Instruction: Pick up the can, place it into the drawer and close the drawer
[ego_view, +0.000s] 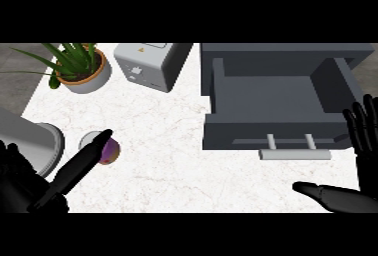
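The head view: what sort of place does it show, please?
Probably a kitchen counter. A white marble-like counter top carries a toaster, a potted plant and a grey drawer unit standing open. A purple can stands near the left hand.

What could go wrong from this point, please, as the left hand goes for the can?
The left hand reaches with straight fingers over the can, which stands upright on the counter; a touch might tip it over. The grey pot beside the can leaves little room for the hand. The carry to the open drawer must clear its front wall and handle.
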